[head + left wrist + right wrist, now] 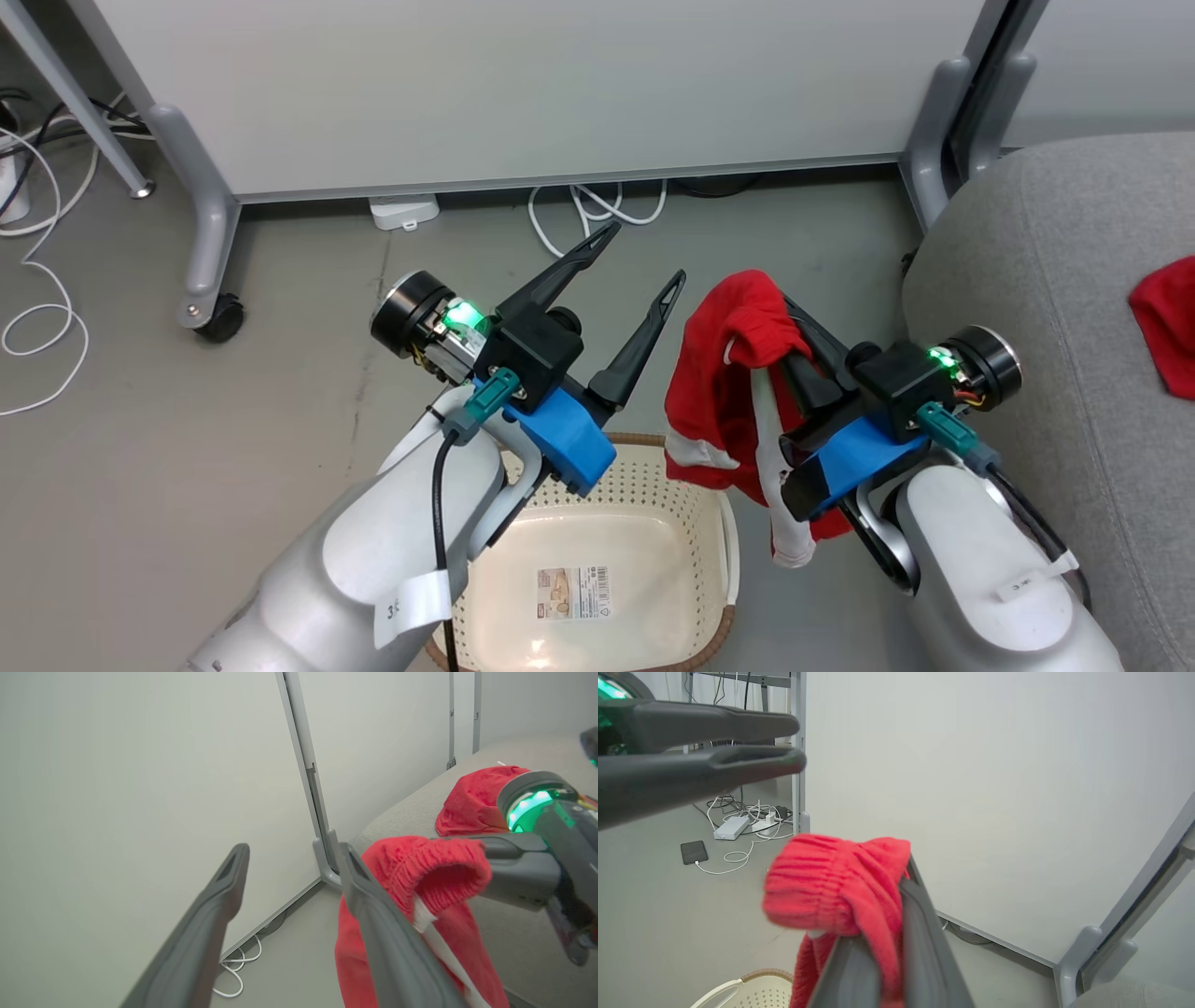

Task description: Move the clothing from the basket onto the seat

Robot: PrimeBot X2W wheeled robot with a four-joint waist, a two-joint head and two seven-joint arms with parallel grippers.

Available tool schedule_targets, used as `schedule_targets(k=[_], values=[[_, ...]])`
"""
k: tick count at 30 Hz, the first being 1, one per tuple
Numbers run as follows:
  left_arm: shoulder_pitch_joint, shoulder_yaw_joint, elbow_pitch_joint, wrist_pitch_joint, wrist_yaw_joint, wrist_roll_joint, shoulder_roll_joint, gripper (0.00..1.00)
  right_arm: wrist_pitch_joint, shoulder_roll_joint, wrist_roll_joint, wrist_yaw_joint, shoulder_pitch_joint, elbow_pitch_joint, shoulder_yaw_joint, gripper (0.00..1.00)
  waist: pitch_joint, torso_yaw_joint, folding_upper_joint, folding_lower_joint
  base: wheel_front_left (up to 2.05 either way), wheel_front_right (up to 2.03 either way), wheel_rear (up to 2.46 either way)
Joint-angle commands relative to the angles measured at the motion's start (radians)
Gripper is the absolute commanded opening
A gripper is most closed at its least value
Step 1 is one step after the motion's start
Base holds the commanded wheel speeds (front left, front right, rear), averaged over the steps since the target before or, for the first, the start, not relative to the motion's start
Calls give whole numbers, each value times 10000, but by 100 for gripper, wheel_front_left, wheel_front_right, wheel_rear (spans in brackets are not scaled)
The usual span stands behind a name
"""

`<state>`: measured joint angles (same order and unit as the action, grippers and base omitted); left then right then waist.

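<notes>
High over the basket, my right gripper is shut on a piece of red clothing with white trim, which drapes over its fingers and hangs down. My left gripper stands open just left of it, holding nothing. In the left wrist view the left gripper has its right finger beside the hanging clothing. In the right wrist view the clothing is bunched over my right gripper. The basket floor shows bare with a paper label. A second red garment lies on the grey seat.
A white partition panel on grey wheeled legs stands behind. White cables and a power adapter lie on the floor beneath it. A phone and more cables lie on the grey floor farther off.
</notes>
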<state>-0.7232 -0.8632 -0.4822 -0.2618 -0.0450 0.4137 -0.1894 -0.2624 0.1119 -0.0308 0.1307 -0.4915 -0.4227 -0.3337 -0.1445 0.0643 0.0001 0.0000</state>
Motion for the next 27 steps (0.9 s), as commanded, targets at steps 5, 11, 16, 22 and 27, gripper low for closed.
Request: schedule_targets(k=[5, 11, 16, 22, 27], values=[[123, 34, 120, -34, 36, 17, -116, 100, -38, 9, -4, 1, 173, 271, 504, 0, -198, -401, -1, 0, 0, 0, 0], [169, 17, 160, -35, -10, 51, -165, 100, -39, 93, 67, 1, 318, 565, 1026, 0, -392, -840, -1, 0, 0, 0, 0], [203, -77, 117, -37, -66, 55, -214, 100, -38, 118, 94, 1, 478, 920, 1598, 0, -635, -1379, -1, 0, 0, 0, 0], [228, -201, 202, -37, -134, 21, -261, 100, -39, 144, 158, 1, 761, 1274, 2225, 0, -924, -2089, -1, 0, 0, 0, 0], [237, -381, 204, -15, -193, -5, -258, 100, -39, 193, 181, 1, 1026, 1553, 2822, 0, -1138, -2618, -1, 0, 0, 0, 0]])
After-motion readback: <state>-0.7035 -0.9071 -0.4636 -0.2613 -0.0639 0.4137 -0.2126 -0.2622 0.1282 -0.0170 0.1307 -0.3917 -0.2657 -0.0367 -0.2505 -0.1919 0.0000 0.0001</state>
